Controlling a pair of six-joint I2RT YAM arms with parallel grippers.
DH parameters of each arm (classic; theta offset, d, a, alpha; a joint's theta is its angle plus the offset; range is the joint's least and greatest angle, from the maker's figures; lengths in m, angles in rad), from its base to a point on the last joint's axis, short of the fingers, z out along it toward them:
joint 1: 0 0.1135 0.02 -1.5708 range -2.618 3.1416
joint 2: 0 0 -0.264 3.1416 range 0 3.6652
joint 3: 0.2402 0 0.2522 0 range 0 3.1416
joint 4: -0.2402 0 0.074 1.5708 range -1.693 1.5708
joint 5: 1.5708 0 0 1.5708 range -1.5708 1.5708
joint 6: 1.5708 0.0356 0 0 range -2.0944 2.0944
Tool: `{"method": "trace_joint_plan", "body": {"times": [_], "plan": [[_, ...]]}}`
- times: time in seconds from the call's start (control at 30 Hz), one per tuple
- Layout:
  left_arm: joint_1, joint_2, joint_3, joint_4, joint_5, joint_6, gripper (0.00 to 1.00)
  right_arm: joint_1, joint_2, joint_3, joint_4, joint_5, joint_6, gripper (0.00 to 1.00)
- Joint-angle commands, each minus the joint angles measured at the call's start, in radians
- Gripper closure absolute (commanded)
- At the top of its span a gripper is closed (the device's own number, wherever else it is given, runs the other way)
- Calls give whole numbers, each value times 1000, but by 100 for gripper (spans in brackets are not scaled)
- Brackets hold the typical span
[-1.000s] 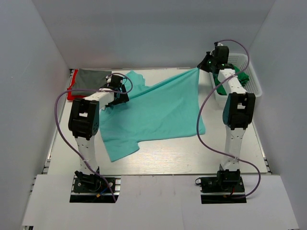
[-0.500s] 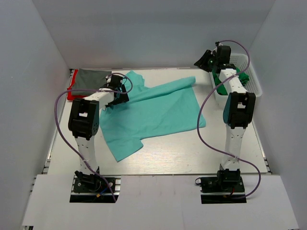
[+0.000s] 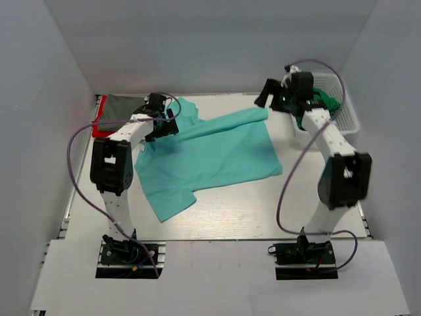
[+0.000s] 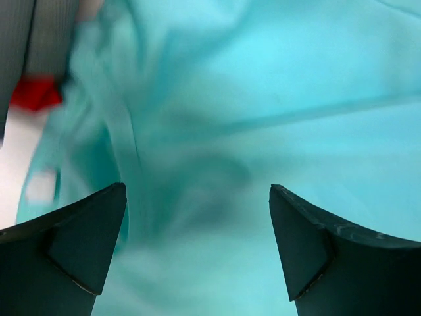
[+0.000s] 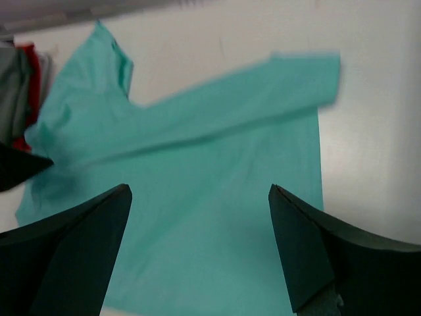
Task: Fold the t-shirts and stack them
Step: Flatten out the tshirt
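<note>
The large light teal cloth t-shirt (image 3: 210,155) lies creased on the white table (image 3: 316,197), left gripper (image 3: 166,126) and right gripper (image 3: 264,94) both spread empty above its far edge; grip the far corners and tension it flat before folding.

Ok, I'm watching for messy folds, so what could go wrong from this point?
1. The teal shirt lies skewed on the table, with a rumpled band folded over along its far edge. Folding it as it lies would likely give an uneven result.
2. The open left gripper hovers close to the grey shirt stacked on the red shirt. A grab there might snag that stack.
</note>
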Motion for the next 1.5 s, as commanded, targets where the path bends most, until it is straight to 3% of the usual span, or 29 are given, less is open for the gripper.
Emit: {"method": "trace_joint_plan", "body": {"times": [0.0,0.1,0.2,0.37,0.47,0.63,0.73,0.97,1.1,1.13,1.3,1.33,1.47], "plan": [[-7,-213,-75,-90,78,-47,0,-19,-204,-283,19,90,68,10],[-16,-377,-241,-108,178,-66,0,-18,-347,-518,-7,183,108,10],[-30,-521,-403,-156,276,-77,0,-24,-433,-641,-48,202,151,11],[-100,-634,-643,-300,455,-130,0,-25,-432,-710,-127,309,161,11],[-131,-706,-749,-421,456,-194,0,-29,-435,-713,-144,331,169,11],[-157,-718,-735,-637,186,-322,0,-33,-441,-730,-142,346,180,10],[-166,-674,-735,-574,170,-345,3,-41,-436,-735,-131,345,183,10],[-166,-646,-824,-356,253,-345,19,-39,-395,-702,-142,325,181,13],[-166,-626,-884,-329,278,-345,27,-41,-355,-695,-136,286,184,17],[-166,-626,-884,-329,287,-345,28,-38,-329,-690,-134,279,186,22],[-175,-617,-908,-308,269,-356,34,-39,-289,-707,-135,263,204,28],[-175,-617,-908,-308,268,-356,36,-39,-285,-710,-124,265,218,35],[-175,-594,-918,-265,268,-366,49,-39,-272,-706,-88,257,258,43]]}}
